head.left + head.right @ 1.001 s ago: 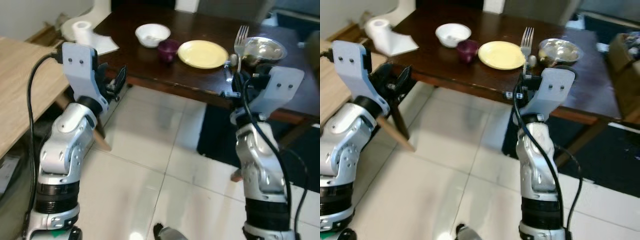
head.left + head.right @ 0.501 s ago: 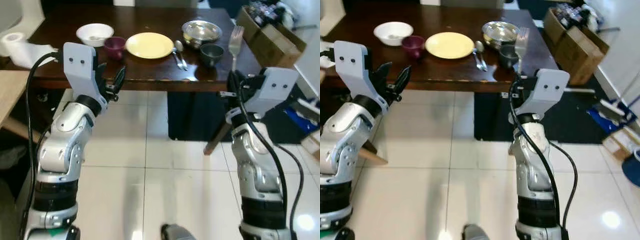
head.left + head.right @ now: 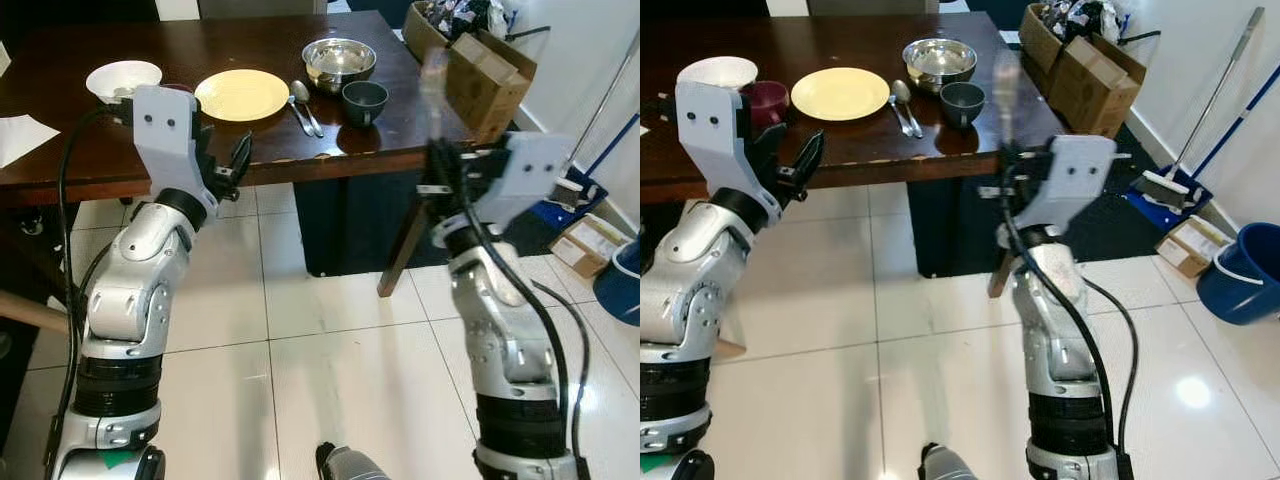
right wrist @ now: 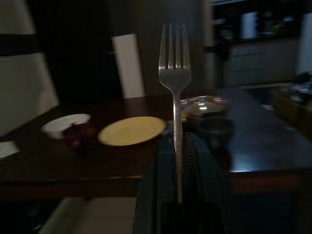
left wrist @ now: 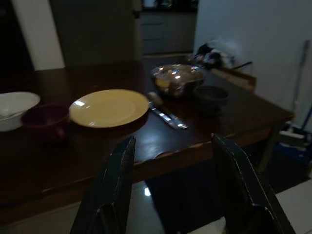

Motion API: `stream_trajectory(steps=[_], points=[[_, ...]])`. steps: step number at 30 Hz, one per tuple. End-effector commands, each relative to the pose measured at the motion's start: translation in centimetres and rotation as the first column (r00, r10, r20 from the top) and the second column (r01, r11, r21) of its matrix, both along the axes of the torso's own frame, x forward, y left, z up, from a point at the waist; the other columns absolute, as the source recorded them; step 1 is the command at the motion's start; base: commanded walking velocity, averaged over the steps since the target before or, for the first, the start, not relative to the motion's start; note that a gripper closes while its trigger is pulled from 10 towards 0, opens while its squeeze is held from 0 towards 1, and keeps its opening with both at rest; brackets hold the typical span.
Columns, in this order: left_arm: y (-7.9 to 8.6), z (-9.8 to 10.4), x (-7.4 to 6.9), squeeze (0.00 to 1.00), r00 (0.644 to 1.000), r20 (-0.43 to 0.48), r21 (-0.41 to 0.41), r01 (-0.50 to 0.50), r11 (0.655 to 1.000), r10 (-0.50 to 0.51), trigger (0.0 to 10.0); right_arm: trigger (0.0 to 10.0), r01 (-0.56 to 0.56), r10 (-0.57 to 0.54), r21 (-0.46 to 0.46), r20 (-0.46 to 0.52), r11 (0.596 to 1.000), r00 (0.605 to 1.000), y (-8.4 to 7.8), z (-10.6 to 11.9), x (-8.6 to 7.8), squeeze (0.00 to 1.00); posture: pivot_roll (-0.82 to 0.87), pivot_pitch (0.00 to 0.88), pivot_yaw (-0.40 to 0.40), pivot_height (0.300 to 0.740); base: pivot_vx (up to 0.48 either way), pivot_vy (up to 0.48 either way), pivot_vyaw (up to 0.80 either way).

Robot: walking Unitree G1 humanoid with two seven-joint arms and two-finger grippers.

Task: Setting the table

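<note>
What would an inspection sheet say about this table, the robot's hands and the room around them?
Surface: dark wooden table, robot standing back from it on white tiles.
Job's things: yellow plate, spoon, steel bowl, dark cup, white bowl, maroon cup; fork held upright.
Clutter: white paper on the table.
Grippers: left gripper open, empty; right gripper shut on the fork.
Cables: black cables along both arms.
Surroundings: cardboard boxes, broom, blue bucket.
</note>
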State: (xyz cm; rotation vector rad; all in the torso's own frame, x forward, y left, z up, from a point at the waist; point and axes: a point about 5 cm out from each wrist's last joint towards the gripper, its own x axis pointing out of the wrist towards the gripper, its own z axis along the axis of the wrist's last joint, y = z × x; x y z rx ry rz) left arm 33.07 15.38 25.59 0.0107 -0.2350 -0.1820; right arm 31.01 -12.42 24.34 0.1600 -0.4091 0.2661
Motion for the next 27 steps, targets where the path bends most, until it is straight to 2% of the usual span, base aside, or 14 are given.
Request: stream_trajectory(steps=[1,8,12,15,27], points=[[0.4,-0.3,0.2,0.00,0.999,-0.009,0.014,-0.032,0.999,0.032,10.0,10.0,-0.037,0.037,-0.004,-0.001,0.999,0.999,0.4,0.0,-0.3,0.00,-0.11,0.080,0.055,0.740,0.480,0.000,0.00],[0.6,-0.3,0.2,0.00,0.999,-0.009,0.013,-0.047,0.999,0.047,10.0,10.0,-0.193,0.192,0.025,0.013,0.981,0.981,1.9,0.1,-1.2,0.00,-0.11,0.087,0.051,0.740,0.480,0.000,0.00],[0.5,-0.3,0.2,0.00,0.999,-0.009,0.009,-0.048,0.999,0.048,10.0,10.0,-0.226,0.226,0.030,0.018,0.974,0.974,2.1,0.2,-1.5,0.00,-0.11,0.088,0.049,0.740,0.468,0.000,0.00],[0.6,-0.3,0.2,0.00,0.999,-0.008,0.011,-0.050,0.999,0.050,10.0,10.0,-0.228,0.228,0.002,0.009,0.974,0.974,2.2,0.1,-1.5,0.00,-0.11,0.088,0.049,0.740,0.424,0.000,0.00],[0.5,-0.3,0.2,0.00,0.999,-0.006,0.007,-0.054,0.998,0.054,10.0,10.0,-0.222,0.222,0.001,0.018,0.975,0.975,1.9,0.4,-1.4,0.00,-0.11,0.088,0.042,0.740,0.409,0.000,0.76]])
